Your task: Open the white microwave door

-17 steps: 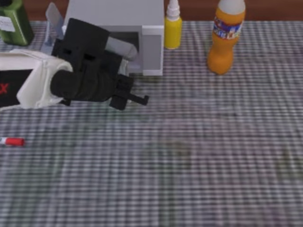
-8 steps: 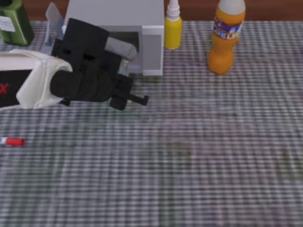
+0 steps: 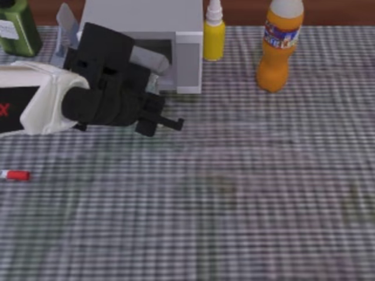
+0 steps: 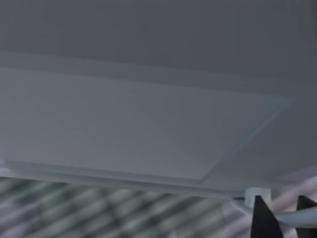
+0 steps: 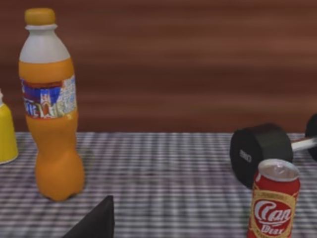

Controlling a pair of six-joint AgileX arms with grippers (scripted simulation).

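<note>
1. A yellow bottle (image 3: 214, 35) and an orange soda bottle (image 3: 279, 44) stand right of the white microwave (image 3: 149, 32) at the surface's (image 3: 246, 199) far edge; a green bottle (image 3: 17, 26) stands far left.
2. Nothing has moved since a second ago.
3. My left gripper (image 3: 170, 122) sits before the microwave's open front; I cannot tell how its jaws stand. The microwave door (image 3: 66, 26) is swung out left.

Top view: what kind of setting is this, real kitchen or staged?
Likely a staged tabletop in a rendered simulation, not a real kitchen. A checked tablecloth holds a small white microwave, an orange soda bottle and a yellow bottle; the right wrist view adds a dumbbell and a red can.
</note>
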